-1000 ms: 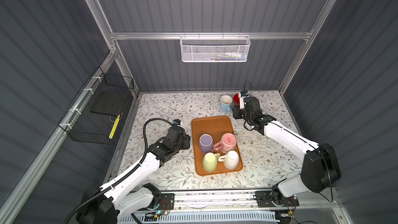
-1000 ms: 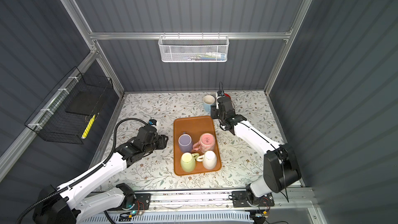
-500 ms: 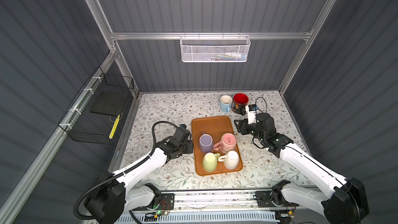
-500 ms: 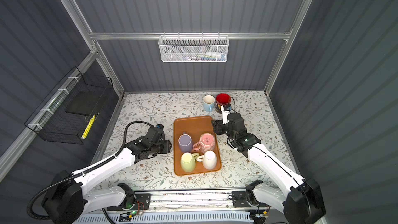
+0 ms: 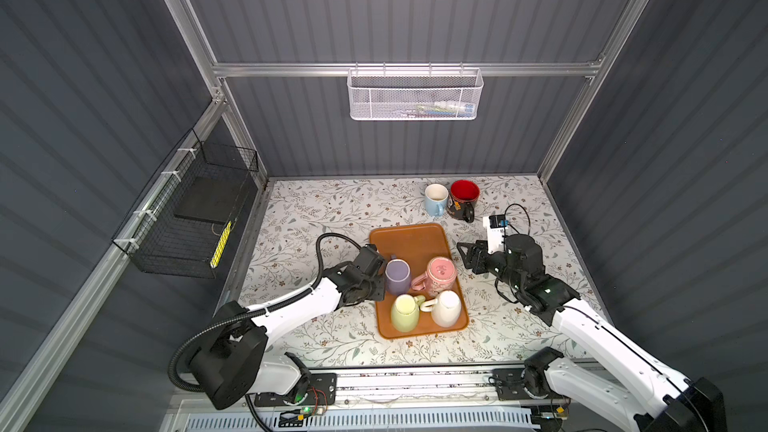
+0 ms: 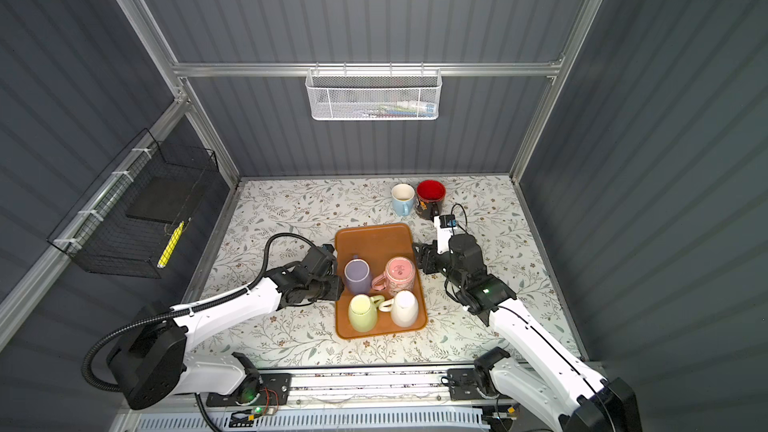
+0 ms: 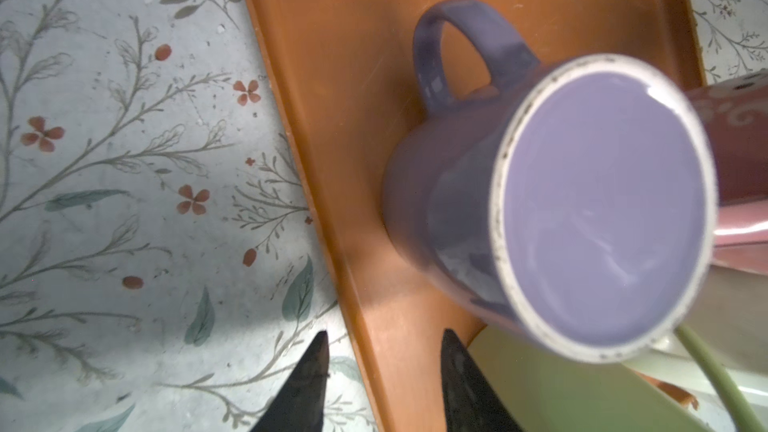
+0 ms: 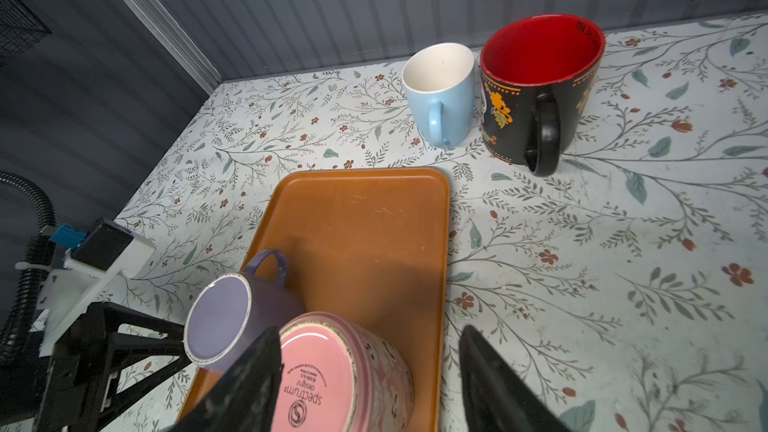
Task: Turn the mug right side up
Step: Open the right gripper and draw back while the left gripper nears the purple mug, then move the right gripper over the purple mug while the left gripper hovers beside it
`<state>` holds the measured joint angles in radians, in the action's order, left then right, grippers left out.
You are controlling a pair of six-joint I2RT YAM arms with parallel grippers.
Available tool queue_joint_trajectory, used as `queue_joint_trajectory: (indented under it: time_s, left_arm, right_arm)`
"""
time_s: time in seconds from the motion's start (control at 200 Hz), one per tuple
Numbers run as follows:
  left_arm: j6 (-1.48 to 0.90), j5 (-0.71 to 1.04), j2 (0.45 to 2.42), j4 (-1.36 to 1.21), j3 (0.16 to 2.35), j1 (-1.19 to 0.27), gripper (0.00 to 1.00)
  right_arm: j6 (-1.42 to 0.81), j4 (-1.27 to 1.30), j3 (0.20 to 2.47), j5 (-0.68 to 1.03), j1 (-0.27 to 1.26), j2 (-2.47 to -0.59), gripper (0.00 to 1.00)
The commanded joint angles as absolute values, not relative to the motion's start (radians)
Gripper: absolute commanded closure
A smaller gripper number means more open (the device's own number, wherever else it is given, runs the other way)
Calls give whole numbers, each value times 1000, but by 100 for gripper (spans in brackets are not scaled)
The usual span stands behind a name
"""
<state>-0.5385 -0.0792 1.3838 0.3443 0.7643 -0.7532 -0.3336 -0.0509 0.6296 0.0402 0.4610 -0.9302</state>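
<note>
An orange tray [image 5: 409,238] [image 6: 374,238] holds several mugs standing upside down: purple [image 5: 397,276] [image 7: 602,209], pink [image 5: 441,274] [image 8: 332,371], green [image 5: 405,312] and white [image 5: 446,308]. My left gripper [image 5: 380,281] [image 7: 384,338] is open at the tray's left rim, just beside the purple mug, with only the rim and table under its jaws. My right gripper [image 5: 467,260] [image 8: 369,332] is open just right of the pink mug, apart from it. In the right wrist view the pink mug's base shows between the fingers.
A blue mug [image 5: 435,199] [image 8: 440,93] and a black mug with a red inside [image 5: 463,199] [image 8: 540,89] stand upright behind the tray. A white wire basket [image 5: 415,93] hangs on the back wall. A black one [image 5: 191,218] hangs on the left wall.
The right arm has drawn back from the two upright mugs to the tray's right side, jaws wider. The left arm has moved right, up to the purple mug.
</note>
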Motion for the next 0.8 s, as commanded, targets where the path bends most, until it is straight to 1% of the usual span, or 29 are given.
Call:
queue_joint_trajectory:
  time_s: [0.0, 0.395, 0.796]
  left_arm:
    - [-565, -50, 1425, 311, 793, -759, 55]
    - [-578, -48, 1546, 250, 857, -760, 52]
    - [-541, -88, 1661, 269, 986, -759, 49]
  right_arm:
    - [-336, -25, 617, 42, 463, -943, 32]
    - [-327, 3, 587, 36, 460, -946, 31]
    - [-324, 4, 586, 44, 459, -950, 30]
